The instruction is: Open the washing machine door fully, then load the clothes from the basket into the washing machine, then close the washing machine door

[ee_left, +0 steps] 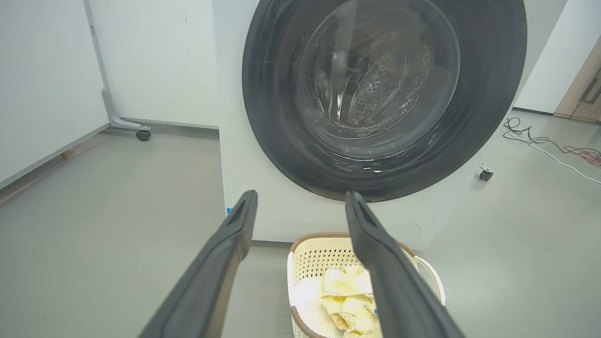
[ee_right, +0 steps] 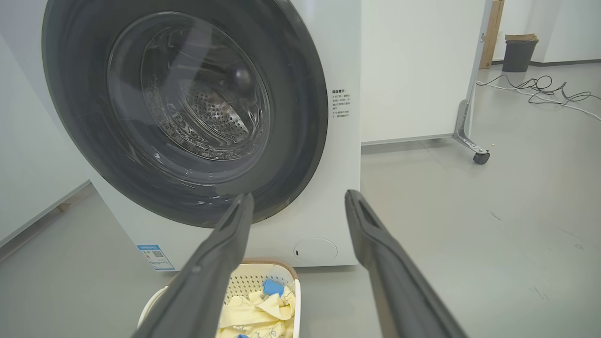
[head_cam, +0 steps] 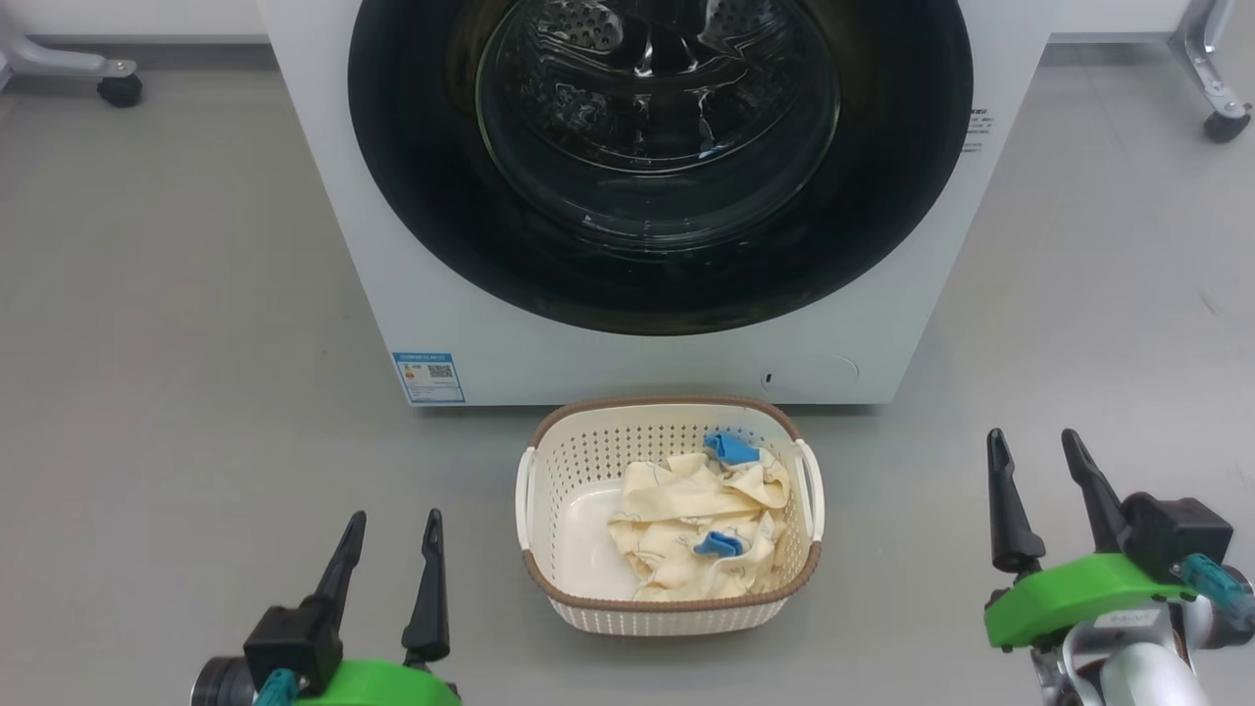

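While both arms hung low at the near edge of the head view, the left gripper point(head_cam: 395, 517) and the right gripper point(head_cam: 1032, 434) each had their long dark fingers spread wide apart, holding nothing. Between them, a little farther off on the smooth grey floor point(head_cam: 176, 343), sat the small cream-white perforated plastic basket point(head_cam: 667, 618) with its brown woven-look rim and white side handles. The crumpled cream-yellow clothes with bright blue cuffs point(head_cam: 686, 515) lay heaped in its right half, the pale bottom bare on the left.

The clothes looked light, soft and limp. They would likely sag and trail when lifted, so a pinch on a raised fold or a thick blue cuff seemed the surest hold.

Just behind the basket stood the large white front-loading washing machine point(head_cam: 637, 363), smooth-panelled, with a blue energy sticker point(head_cam: 428, 377) and a round service flap point(head_cam: 810, 377) low on its front. Higher up, the large round washing machine door with a glossy black rim and bulging clear glass centre point(head_cam: 657, 147) sat shut, flush to the front, with the perforated steel drum dim behind it.

That door seemed rigid and heavy on its hinge, and its polished rim slippery, so the outer edge looked the place to hook a finger. No handle or latch could be made out.
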### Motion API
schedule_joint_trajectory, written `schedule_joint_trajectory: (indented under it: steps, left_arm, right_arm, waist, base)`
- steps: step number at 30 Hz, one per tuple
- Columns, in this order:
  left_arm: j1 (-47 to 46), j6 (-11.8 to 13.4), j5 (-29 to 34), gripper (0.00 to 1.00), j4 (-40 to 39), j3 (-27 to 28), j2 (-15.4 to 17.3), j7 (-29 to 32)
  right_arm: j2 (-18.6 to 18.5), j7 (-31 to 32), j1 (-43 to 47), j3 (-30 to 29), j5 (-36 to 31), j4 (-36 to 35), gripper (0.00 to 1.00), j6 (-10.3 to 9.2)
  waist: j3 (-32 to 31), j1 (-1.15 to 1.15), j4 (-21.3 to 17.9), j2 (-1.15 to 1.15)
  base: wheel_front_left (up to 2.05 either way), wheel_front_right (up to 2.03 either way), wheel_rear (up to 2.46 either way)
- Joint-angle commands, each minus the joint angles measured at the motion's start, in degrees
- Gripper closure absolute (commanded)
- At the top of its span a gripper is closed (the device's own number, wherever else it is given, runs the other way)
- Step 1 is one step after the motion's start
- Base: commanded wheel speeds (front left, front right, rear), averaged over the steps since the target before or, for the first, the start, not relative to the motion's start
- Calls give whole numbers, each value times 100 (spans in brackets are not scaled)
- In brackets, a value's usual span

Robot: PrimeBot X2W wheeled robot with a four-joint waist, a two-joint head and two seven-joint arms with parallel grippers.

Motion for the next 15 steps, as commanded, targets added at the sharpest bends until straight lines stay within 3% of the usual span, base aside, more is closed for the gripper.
schedule_joint_trajectory:
  steps: [1,15]
  left_arm:
    - [-258,31,-56,0,-180,142,54,-81]
    - [-230,-6,-117,0,-183,146,54,-81]
  right_arm:
    - [-118,-56,-353,126,-29,-176,0,20]
    - [-118,-56,-343,120,6,-183,0,20]
  waist:
    - [1,0,2,0]
    - [-17,0,1,0]
  base:
    - [0,0,0]
    - [0,0,0]
